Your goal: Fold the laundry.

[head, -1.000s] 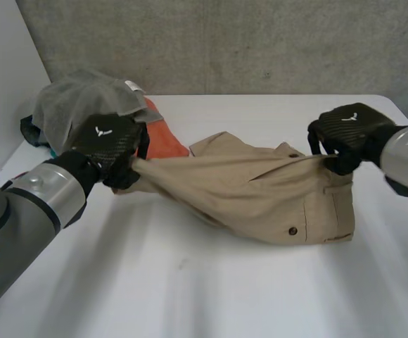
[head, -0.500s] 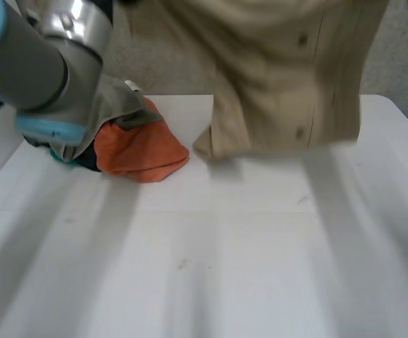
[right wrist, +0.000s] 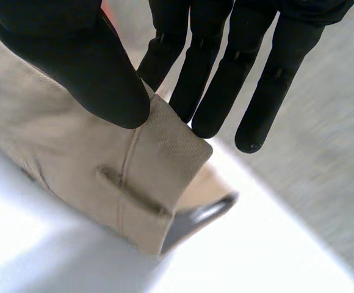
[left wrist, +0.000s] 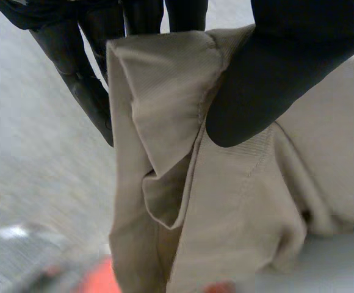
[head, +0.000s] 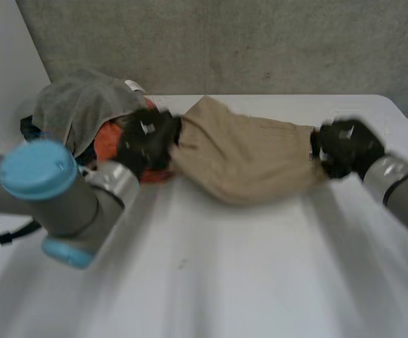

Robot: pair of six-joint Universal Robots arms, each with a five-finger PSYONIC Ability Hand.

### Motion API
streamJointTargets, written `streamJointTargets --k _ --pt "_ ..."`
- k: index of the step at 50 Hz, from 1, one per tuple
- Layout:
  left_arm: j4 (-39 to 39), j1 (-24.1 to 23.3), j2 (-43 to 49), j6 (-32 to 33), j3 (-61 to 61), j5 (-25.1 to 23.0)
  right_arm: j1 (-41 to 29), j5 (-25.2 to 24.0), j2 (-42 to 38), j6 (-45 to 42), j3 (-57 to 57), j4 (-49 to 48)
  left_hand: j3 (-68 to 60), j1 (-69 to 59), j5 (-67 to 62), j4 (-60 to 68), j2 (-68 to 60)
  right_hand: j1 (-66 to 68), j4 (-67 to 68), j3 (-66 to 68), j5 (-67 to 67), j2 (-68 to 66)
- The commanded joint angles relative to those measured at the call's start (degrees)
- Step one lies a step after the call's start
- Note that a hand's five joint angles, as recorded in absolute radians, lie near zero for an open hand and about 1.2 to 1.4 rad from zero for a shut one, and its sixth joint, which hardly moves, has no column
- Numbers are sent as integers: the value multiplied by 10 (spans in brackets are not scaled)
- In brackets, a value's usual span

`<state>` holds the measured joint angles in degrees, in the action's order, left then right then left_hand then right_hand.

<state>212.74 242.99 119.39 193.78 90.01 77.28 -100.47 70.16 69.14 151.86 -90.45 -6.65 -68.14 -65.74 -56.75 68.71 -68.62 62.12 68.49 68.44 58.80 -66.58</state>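
Garment (head: 243, 158) of khaki twill sags between both hands over the white bench (head: 260, 282), its left end beside an orange cloth (head: 104, 143) and a grey cloth (head: 77, 105). The left hand (head: 146, 141) pinches a folded, seamed edge against its thumb, as its wrist view shows. The right hand (head: 345, 146) pinches the opposite end, where its wrist view reveals a belt loop (right wrist: 131, 190).

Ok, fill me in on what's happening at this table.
The robot is handling a tan garment, holding it stretched out between both hands low over the white table. The left hand pinches one end between thumb and fingers, next to a pile with a grey cloth and an orange cloth. The right hand pinches the other end, by a belt loop. No fold has been made yet.
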Motion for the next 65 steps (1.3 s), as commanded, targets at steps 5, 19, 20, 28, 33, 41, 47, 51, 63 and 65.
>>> streamJointTargets --k 5,19,20,28,33,41,47,51,63,65 --pt "-102 -8 -31 120 81 47 0 4 -15 -60 -40 74 237 213 223 -242 241 179 115 116 112 -134" --pt "-264 -20 -136 92 66 116 7 4 -4 -59 -58 75 378 354 364 -383 382 179 115 116 112 -134" --pt "-268 -19 -135 82 62 115 8 4 -4 -58 -57 75 372 348 359 -378 377 179 115 116 112 -134" --pt "-280 -14 -68 29 25 112 16 6 -1 -58 -56 75 320 296 306 -326 325 179 115 116 112 -134" --pt "-315 -19 -28 30 -4 111 19 12 -2 -59 -54 75 317 293 303 -323 322 179 115 116 112 -134" --pt "-337 -28 23 38 -33 97 15 17 -9 -60 -50 78 246 223 233 -252 251 179 115 116 112 -134" --pt "-343 -34 53 66 -53 95 17 25 -8 -60 -39 98 -118 -142 -132 113 -114 179 115 116 112 -134" --pt "-380 -39 33 75 -55 105 24 23 6 -80 -25 163 -119 -143 -133 113 -114 179 115 116 112 -134" --pt "-533 -81 -157 117 95 66 98 -22 74 -335 -17 528 -119 -143 -133 113 -114 179 115 116 112 -134" --pt "-544 -97 -171 133 108 66 106 -27 76 -367 -20 570 -119 -143 -133 113 -114 179 115 116 112 -134"
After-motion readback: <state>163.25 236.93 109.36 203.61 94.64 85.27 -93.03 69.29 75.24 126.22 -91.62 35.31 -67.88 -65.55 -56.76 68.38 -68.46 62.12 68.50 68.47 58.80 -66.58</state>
